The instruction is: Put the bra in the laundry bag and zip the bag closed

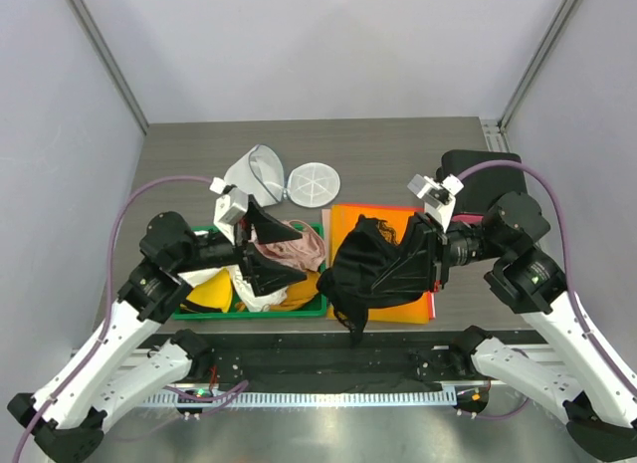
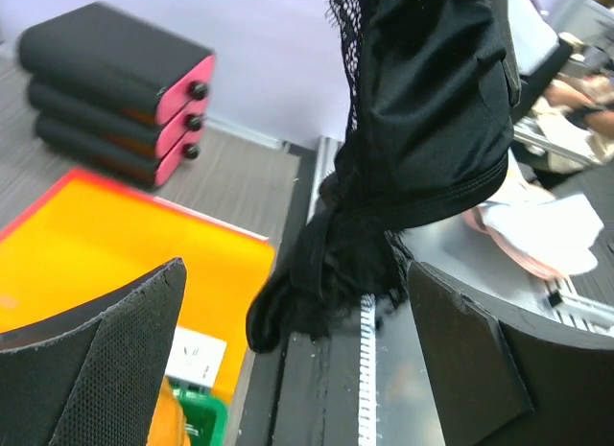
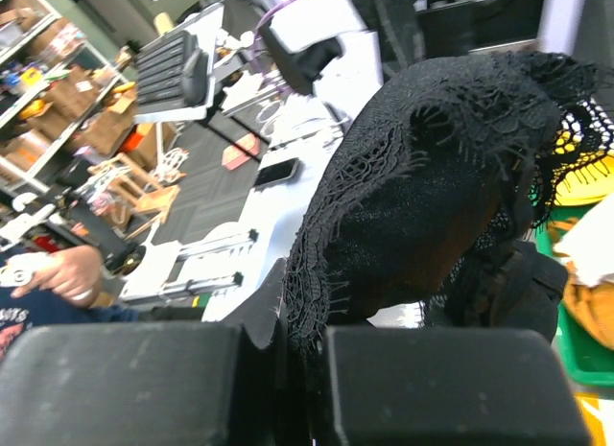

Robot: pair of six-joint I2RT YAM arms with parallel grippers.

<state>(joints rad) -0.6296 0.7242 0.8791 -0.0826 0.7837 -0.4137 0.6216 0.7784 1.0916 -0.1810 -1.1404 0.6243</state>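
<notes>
Nearest, above the front edge just right of centre: black lace bra (image 1: 366, 269), lifted clear of the table and hanging in a loose bunch with one end trailing down. Pinched at its upper part between the fully closed pads of the right claw (image 1: 416, 249), reaching in from the right side. Underneath, a flat orange sheet (image 1: 343, 219). Left of centre near the front edge, a green tray (image 1: 299, 311) of other underwear, with a pink garment (image 1: 299, 246) on top and yellow and white pieces lower down. Over that tray, the left claw (image 1: 267, 249), spread wide and holding nothing, pointed toward the hanging bra, close to it but apart. Farther back, left of centre, a white mesh laundry bag (image 1: 254, 174), tipped with its mouth showing, and a round flap (image 1: 313, 183) lying flat just beside it on the right. Toward the back right corner, a stack of black boxes (image 1: 468, 166). Judging by look: very light, limp, with no shape of its own, the lace and thin straps likely to snag on a zipper. Best held by the denser cup or band, not the trim, with loose ends tucked in before zipping.
</notes>
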